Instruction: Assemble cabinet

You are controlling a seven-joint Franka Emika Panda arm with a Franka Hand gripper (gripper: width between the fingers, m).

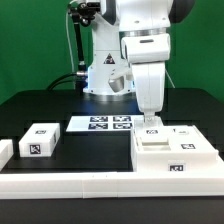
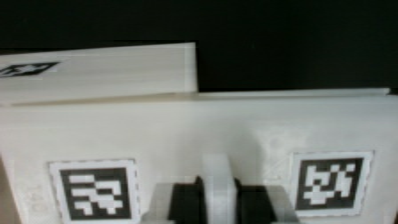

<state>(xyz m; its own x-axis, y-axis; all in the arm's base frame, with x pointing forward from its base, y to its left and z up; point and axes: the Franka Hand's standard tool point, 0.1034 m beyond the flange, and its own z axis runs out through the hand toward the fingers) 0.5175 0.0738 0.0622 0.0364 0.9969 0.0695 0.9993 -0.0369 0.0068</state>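
Cabinet (image 1: 186, 152) — right beneath the gripper (image 1: 151, 120)

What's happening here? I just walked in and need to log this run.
The Panda arm's gripper is down at the top of the large white cabinet box on the exterior view's right; it grips the thin white handle there. A small tagged drawer block lies apart, to the exterior view's left of the marker board.

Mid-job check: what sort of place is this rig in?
Likely a robotics lab bench: a Franka arm at a black table, green backdrop behind, the marker board, and a tagged white cabinet box.
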